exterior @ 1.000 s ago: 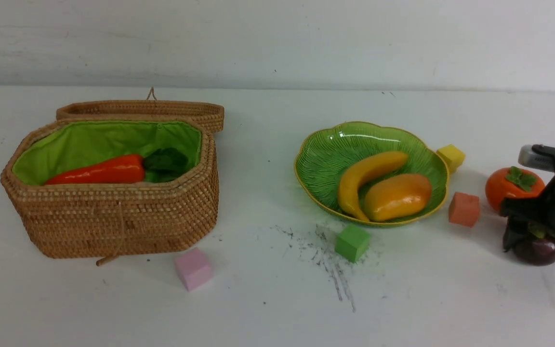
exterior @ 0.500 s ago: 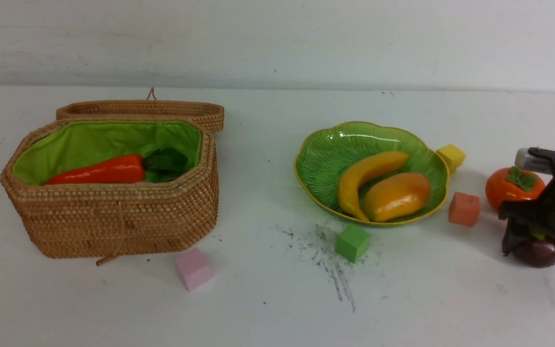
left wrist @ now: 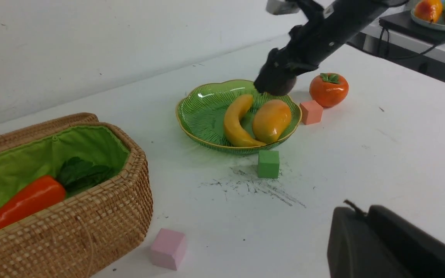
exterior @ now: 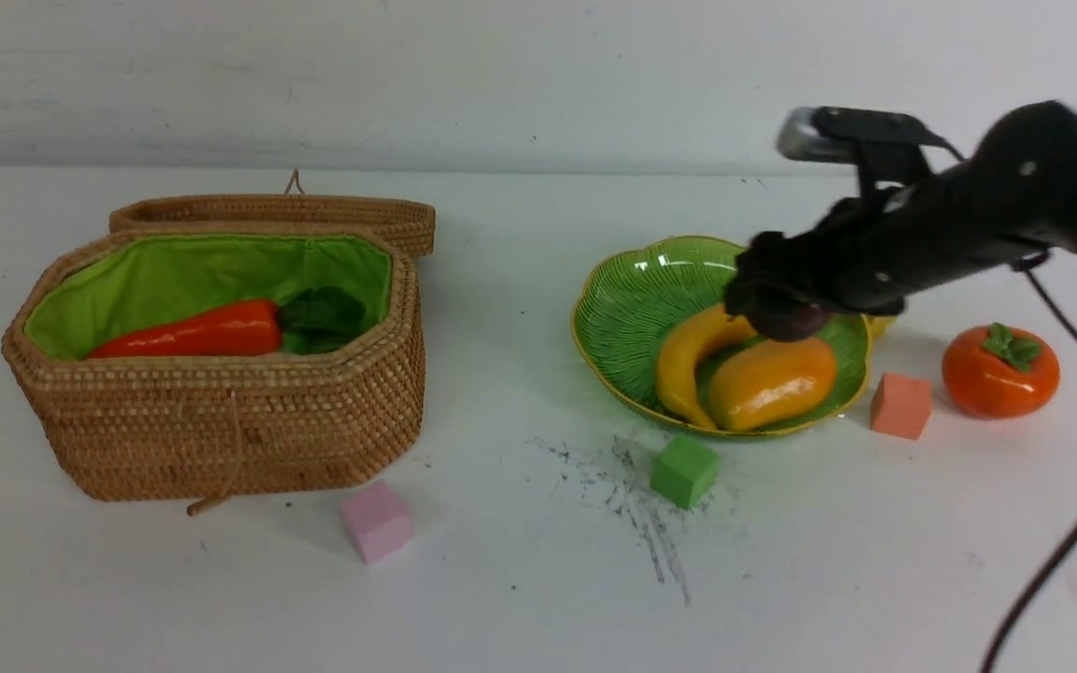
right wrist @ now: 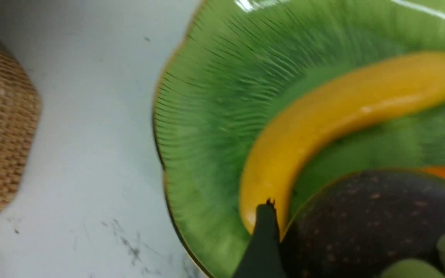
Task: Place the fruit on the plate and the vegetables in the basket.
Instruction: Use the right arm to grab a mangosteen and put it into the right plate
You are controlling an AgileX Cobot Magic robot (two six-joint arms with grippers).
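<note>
My right gripper (exterior: 779, 310) is shut on the dark purple mangosteen (exterior: 789, 323) and holds it just above the green plate (exterior: 615, 280), over the right end of the banana (exterior: 686, 363). In the right wrist view the mangosteen (right wrist: 373, 220) sits against one dark finger (right wrist: 263, 239). A mango (exterior: 770, 381) lies beside the banana on the plate. The persimmon (exterior: 999, 371) stands on the table right of the plate. The carrot (exterior: 193, 332) lies in the open wicker basket (exterior: 221, 421). My left gripper (left wrist: 355, 211) is shut and empty, raised at the near left.
Foam cubes lie on the table: pink (exterior: 375, 522) in front of the basket, green (exterior: 683, 470) before the plate, salmon (exterior: 900, 405) between plate and persimmon. The basket lid (exterior: 277, 210) lies open behind it. The right arm's cable (exterior: 1053, 561) hangs at the right.
My right arm has lifted the mangosteen off the table at the far right and carried it up and left, to over the plate. The persimmon now shows fully.
</note>
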